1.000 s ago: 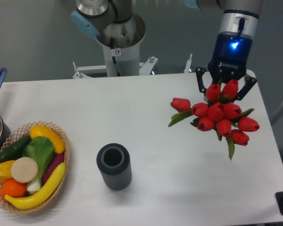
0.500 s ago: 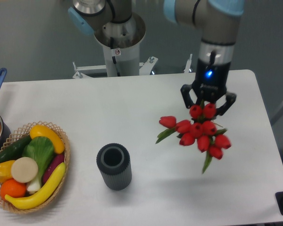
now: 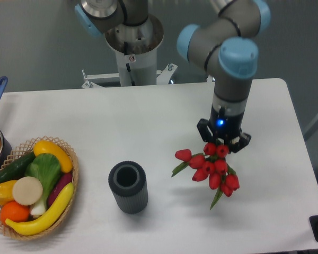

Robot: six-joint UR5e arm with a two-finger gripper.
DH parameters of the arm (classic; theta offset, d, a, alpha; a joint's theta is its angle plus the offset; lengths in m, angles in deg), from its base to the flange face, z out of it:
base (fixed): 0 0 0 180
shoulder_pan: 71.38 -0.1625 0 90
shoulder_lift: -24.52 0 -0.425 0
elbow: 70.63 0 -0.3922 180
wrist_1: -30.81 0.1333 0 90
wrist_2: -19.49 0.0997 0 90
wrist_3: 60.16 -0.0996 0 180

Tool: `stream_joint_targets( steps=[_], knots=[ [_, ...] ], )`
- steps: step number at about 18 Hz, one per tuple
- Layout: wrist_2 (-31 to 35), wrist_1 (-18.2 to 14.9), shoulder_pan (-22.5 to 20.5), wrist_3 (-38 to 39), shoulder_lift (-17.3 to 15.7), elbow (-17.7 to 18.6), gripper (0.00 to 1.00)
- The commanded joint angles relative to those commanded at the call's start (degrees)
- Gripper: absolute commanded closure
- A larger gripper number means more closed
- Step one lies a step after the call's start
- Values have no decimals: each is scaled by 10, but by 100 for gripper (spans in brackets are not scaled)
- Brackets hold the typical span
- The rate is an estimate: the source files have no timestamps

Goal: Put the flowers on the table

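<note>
Below the fingers, the flowers hang as a tight red bunch, the stems caught between the two black tips, which pinch the bunch near its upper end. Over the last second the arm has carried the bunch leftward from the far right side of the table and downward: the tulips now look smaller and lower in the camera view, with a faint shadow on the white surface just beneath the fingers. That suggests the lowering is well advanced, though whether the leaves already touch the table cannot be told. Release is not yet done. Well to the left of the fingers stands the dark ribbed cylinder, and farther left the wicker basket of produce.
</note>
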Motion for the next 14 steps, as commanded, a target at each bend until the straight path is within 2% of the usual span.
stream_joint_targets(
  steps=[6, 7, 10, 12, 14],
  knots=[
    [11, 6, 12, 0, 28, -4, 62],
    [11, 7, 12, -1, 31, -4, 54],
    [11, 10, 12, -2, 33, -12, 16],
    [11, 22, 12, -3, 33, -15, 0],
    [11, 40, 11, -9, 32, -19, 0]
  ],
)
